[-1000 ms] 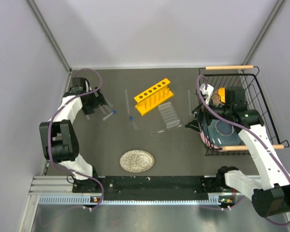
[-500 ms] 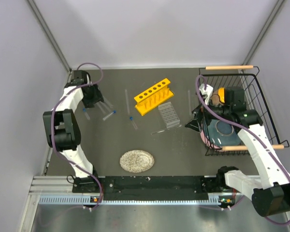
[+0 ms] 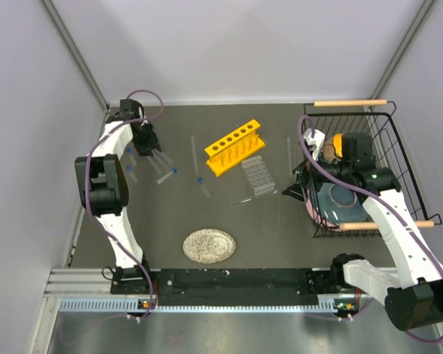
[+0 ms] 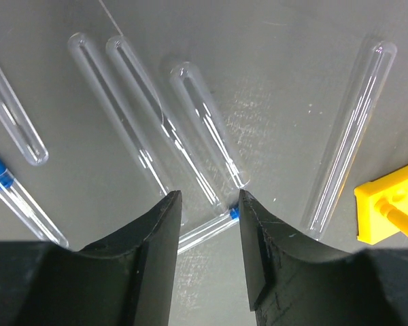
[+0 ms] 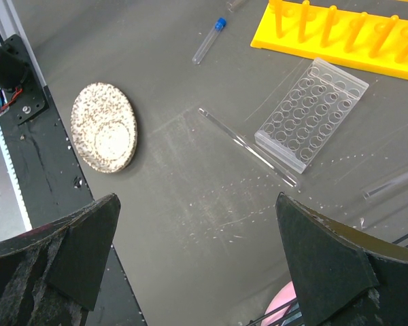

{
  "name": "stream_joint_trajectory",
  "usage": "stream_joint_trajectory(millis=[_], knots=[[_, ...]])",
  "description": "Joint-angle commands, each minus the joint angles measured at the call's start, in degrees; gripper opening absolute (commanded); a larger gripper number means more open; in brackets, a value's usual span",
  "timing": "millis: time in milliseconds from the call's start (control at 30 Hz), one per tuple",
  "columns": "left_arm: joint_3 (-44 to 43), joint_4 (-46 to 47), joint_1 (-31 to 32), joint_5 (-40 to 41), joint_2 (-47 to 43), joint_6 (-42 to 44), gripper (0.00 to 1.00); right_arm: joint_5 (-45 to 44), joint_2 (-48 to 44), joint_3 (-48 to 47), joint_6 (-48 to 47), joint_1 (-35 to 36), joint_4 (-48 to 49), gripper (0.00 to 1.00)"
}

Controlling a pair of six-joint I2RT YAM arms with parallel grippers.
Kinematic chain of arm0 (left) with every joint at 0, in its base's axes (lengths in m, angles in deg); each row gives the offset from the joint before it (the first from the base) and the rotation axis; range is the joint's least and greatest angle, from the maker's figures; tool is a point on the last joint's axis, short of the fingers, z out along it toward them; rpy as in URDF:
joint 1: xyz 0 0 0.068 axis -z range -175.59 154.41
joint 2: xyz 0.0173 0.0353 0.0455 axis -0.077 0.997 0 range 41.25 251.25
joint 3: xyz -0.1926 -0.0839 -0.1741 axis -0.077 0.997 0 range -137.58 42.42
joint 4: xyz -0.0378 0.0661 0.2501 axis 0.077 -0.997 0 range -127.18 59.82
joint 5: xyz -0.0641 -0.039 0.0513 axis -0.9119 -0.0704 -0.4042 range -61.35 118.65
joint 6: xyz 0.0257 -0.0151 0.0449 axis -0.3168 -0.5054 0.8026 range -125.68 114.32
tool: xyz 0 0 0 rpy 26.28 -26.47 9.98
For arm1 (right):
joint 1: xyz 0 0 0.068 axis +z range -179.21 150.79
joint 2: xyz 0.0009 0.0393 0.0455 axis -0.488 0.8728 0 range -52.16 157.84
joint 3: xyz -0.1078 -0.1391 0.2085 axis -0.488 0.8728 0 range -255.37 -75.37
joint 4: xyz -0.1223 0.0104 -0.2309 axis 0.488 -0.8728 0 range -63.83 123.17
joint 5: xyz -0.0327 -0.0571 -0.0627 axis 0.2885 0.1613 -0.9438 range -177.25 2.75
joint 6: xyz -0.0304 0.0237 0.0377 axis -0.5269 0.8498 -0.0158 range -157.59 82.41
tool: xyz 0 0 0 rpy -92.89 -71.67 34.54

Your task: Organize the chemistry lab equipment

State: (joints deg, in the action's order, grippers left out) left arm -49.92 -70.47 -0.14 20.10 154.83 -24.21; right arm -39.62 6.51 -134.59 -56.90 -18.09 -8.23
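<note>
Gridded rack (image 3: 258, 175) before tube rack (image 3: 235, 147)

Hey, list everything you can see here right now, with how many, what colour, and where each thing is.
Test-tube rack: one, yellow, far centre.
Gridded rack: one, clear, just nearer than the yellow rack.
Glass tubes: at least five, clear, lying far left.
Blue-capped vials: at least two, clear with blue caps, among the tubes.
Thin rod: one, clear, beside the gridded rack.
Plate: one, speckled grey, near centre.
Wire basket: one, black, right side.
Bowl: one blue-grey, inside the basket.
Left hand: open, above the tubes.
Right hand: open, beside the basket.
</note>
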Motion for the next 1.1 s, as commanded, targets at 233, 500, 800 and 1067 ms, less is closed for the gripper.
stream_joint_trajectory(millis=[233, 500, 800, 1067], knots=[[-9.8, -3.9, 1.6, -0.5, 6.4, -1.3, 0.42, 0.6, -0.7, 1.0, -0.2, 0.5, 2.3, 0.99], [-11.2, -4.5, 2.4, 0.4, 9.1, -1.7, 0.43, 0.6, -0.8, 1.4, -0.4, 0.5, 2.4, 0.99], [-11.8, -4.6, 2.9, 0.2, 10.9, -1.5, 0.44, 0.7, -1.1, 1.9, -0.5, 0.4, 2.4, 0.99], [-13.6, -5.5, 3.2, -0.1, 12.4, -1.8, 0.43, 0.7, -1.3, 2.0, -0.5, 0.5, 2.4, 0.99]])
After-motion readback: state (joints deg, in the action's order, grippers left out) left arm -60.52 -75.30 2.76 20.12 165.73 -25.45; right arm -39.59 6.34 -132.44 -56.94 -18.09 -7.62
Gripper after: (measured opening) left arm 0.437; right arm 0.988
